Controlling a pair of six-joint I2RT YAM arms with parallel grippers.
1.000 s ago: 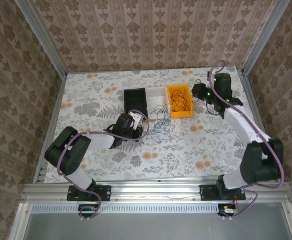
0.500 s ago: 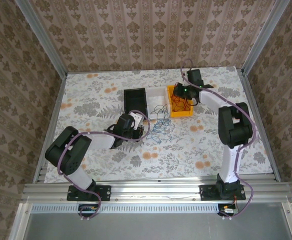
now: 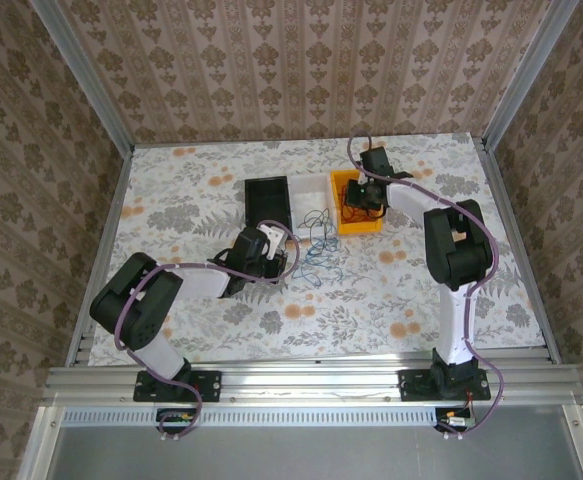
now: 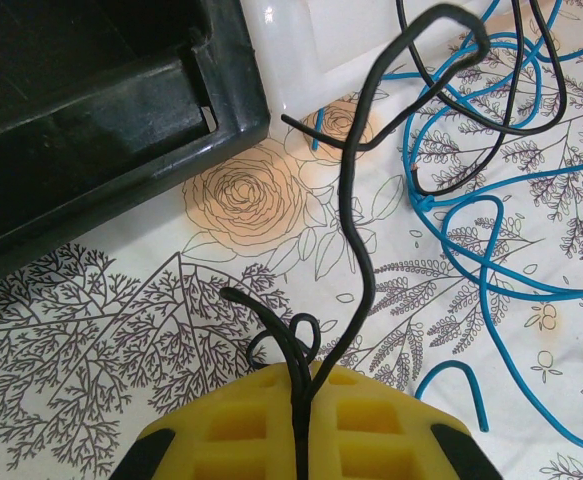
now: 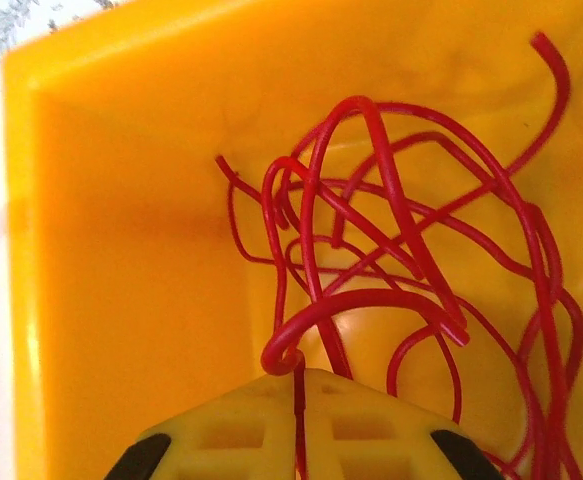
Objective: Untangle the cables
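once the right gripper [image 5: 299, 385] swung into the yellow bin [image 5: 121, 250], jaws pinching red cable [image 5: 371, 296], red's nearly sorted; left gripper [image 4: 298, 400] unmoved, pinching black cable [image 4: 347, 180].

Left arm [image 3: 186, 280] folded low, its forearm stretched toward the yellow bin [image 3: 337, 208]. Left gripper [image 4: 299, 400] lies well to the near-left of that bin, jaws closed on a black cable [image 4: 356, 230]. Right arm [image 3: 453, 250] stands upright and reaches forward. Right gripper [image 5: 299, 385] hangs inside the bin, jaws pinched on a red cable [image 5: 371, 300].
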